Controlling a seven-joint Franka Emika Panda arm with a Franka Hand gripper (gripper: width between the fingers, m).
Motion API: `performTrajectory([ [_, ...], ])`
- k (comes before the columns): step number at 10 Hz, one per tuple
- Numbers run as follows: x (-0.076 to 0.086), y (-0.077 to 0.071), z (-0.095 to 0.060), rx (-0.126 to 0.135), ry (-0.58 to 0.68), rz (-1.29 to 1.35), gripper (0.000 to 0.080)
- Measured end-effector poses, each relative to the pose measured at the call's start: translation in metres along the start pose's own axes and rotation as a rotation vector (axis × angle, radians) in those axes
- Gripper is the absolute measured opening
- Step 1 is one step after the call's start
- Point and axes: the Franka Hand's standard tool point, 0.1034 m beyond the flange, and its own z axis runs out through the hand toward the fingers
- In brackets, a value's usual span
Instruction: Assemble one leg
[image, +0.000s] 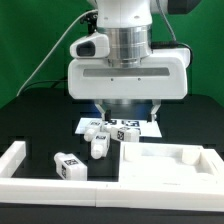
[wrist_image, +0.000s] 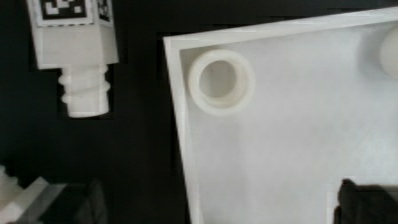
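- Wrist view: the leg (wrist_image: 71, 50) lies on the dark table just beside the panel (wrist_image: 285, 150), not touching it, near the round hole (wrist_image: 222, 82) in its corner.
- The gripper (image: 128, 112) hangs above, fingers spread wide — holding nothing.
- My guess: it's light, stiff plastic and kinda slick — so grab the blocky tagged body across its flat sides, not the ribbed peg end.

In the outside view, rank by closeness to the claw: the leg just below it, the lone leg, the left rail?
From the gripper:
1. The leg just below it, at the centre.
2. The lone leg, toward the exterior view's left.
3. The rail, at the far left edge.
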Motion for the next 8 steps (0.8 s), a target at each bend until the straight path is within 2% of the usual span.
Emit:
performTrajectory([
  [1,0.0,-0.003,0.002,-0.004,0.01,0.002,0.0649],
  [2,-0.012,-0.015,0.01,-0.02,0.043,-0.009,0.0649],
  [4,-0.059,-0.04,0.014,-0.05,0.02,-0.085,0.0649],
  [6,-0.094,-0.05,0.018,-0.055,0.027,-0.106,0.0649],
  [8,-0.095,-0.048,0.016,-0.055,0.028,-0.245,0.0649],
])
